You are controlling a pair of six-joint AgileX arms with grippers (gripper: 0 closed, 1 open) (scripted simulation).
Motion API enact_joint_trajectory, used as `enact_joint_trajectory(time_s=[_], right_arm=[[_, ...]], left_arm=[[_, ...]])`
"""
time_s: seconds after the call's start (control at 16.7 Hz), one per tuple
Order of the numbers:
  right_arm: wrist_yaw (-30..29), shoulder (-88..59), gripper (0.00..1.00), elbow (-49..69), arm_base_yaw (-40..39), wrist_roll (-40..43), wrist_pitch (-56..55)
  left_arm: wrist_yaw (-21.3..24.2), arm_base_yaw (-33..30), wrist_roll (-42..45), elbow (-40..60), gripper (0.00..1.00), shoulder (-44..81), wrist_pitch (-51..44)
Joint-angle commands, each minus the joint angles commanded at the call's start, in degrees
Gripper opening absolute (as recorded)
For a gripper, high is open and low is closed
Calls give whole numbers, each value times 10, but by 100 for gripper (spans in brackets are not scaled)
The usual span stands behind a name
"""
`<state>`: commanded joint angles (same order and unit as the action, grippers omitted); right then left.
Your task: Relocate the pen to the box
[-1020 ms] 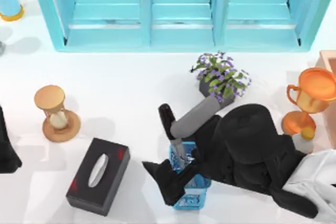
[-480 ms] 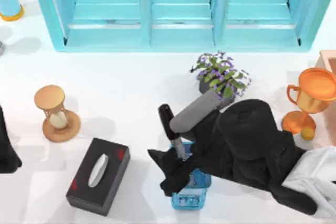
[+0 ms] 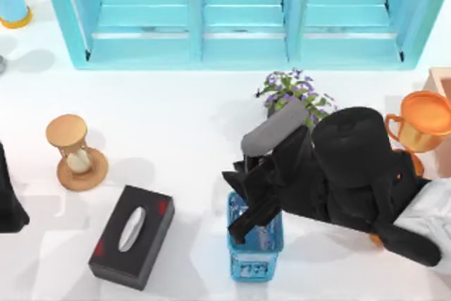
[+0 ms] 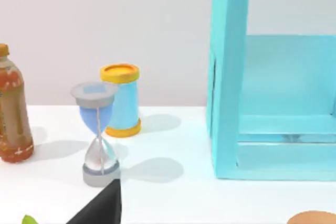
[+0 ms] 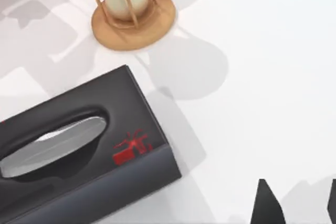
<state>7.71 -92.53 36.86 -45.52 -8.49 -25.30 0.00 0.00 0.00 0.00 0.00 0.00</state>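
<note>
Right pincer (image 3: 243, 206): risen off the blue basket (image 3: 255, 257), fingers apart, empty; pen (image 3: 259, 232) inside. Withdraw straight up, avoiding rim.

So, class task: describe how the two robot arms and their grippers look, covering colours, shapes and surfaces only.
The right arm is glossy black and bulky, with a rounded black housing, one grey cylindrical link and a white segment near the table's right edge. Its right gripper is black with angular, pointed fingers. The left arm shows as a plain black shape at the table's left edge.
</note>
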Motion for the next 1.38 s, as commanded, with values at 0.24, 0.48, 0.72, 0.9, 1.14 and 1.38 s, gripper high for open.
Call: enact_joint_trajectory(time_s=[0.24,0.48,0.72,0.9,1.14,1.38], right_arm=[[67,95,0,31,75,48,151],[145,216,0,63,166,100,334],[206,316,0,83,241,138,453],[223,341,0,88,261,148,478],[222,338,0,88,259,146,478],[210,302,0,151,324,148,512]], left_arm=[[0,0,0,0,100,0,0],[0,0,0,0,100,0,0],[0,0,0,0,100,0,0],[0,0,0,0,100,0,0],[0,0,0,0,100,0,0],[0,0,0,0,100,0,0]])
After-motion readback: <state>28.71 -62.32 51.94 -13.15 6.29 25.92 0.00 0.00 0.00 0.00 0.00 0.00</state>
